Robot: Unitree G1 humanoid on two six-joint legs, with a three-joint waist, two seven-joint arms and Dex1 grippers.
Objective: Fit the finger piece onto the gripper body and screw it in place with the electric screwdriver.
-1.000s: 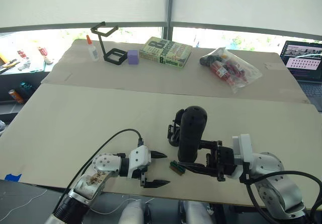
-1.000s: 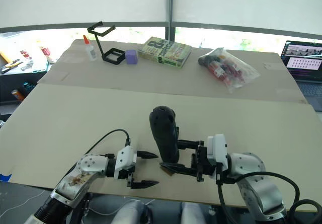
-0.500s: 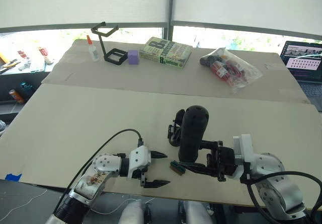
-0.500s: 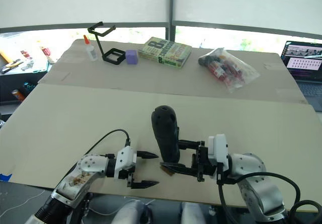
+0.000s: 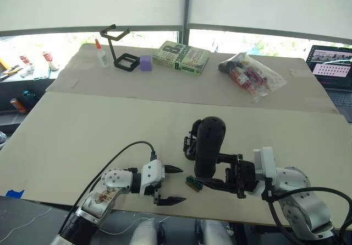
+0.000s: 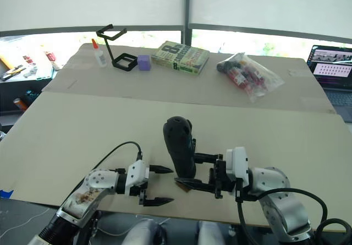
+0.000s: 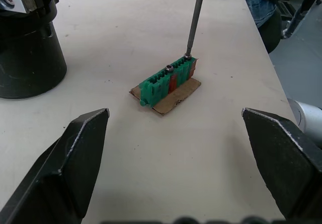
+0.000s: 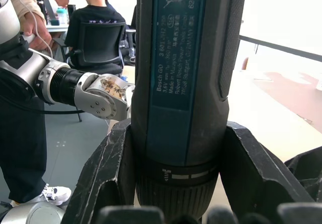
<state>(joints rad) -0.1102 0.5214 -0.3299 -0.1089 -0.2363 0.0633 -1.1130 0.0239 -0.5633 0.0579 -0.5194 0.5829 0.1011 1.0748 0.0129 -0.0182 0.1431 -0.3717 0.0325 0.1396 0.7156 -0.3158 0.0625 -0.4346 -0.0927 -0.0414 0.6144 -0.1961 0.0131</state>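
Right tool (image 5: 223, 173) pinches the electric screwdriver (image 5: 209, 146) upright, its bit resting on a screw in the green block (image 7: 168, 80) near the gripper body (image 7: 27, 43), so keep it vertical while the left tool (image 5: 170, 185) waits spread.

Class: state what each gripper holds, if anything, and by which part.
The right gripper clamps the electric screwdriver around the lower end of its body, near the collar. The left gripper is open and holds nothing.
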